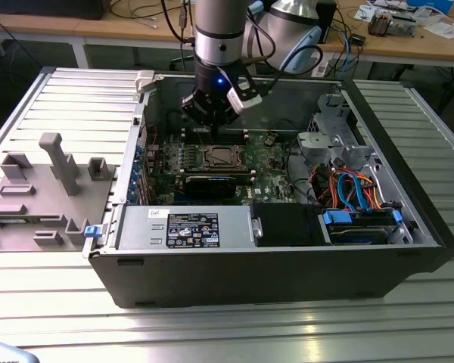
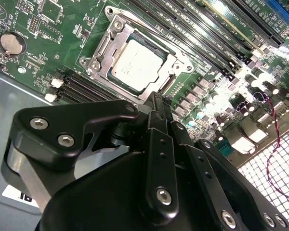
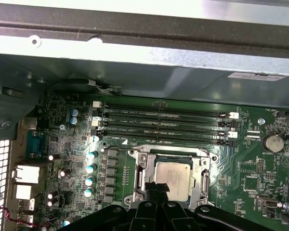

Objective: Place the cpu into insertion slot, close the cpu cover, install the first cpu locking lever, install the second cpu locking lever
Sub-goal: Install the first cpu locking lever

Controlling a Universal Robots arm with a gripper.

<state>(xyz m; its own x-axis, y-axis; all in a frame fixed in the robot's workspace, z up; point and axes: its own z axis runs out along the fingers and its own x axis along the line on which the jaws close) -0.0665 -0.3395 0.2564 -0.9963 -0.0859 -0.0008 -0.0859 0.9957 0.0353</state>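
**CPU seated, cover down: we are working at the socket**

We are looking into an open computer case (image 1: 287, 257) lying on a ribbed metal desk (image 1: 212, 333). The gripper (image 1: 212, 107) is hanging inside the case above the green motherboard (image 1: 268, 162), toward the back wall as the exterior view shows it.

In both wrist views the cpu (image 2: 136, 61) is lying flat in the insertion slot (image 3: 135, 192), its silver-grey top facing up out of the case and its edges squared with the socket frame. Being square, it is showing no long axis; its sides are running parallel to the long black memory slots (image 3: 164, 126) beside the socket. The cpu cover (image 2: 106, 45) appears to be lying down around the chip, its window framing the metal top, though we cannot be sure it is fully flat.

The gripper's fingers (image 2: 156, 120) are appearing pressed together in the second wrist view, with nothing between them, and their tip is sitting just beside the socket's near edge, at or near the frame (image 3: 154, 188). Whether they are touching it we cannot tell.

We are judging that placing the chip is done and the cover is closed or nearly so, so the step in hand is most likely a locking lever. We cannot make out either lever clearly, nor say whether one is already latched. That move is calling for a narrow, closed fingertip pressing on a thin wire lever without scraping the cover or nudging the nearby capacitors (image 3: 90, 166).
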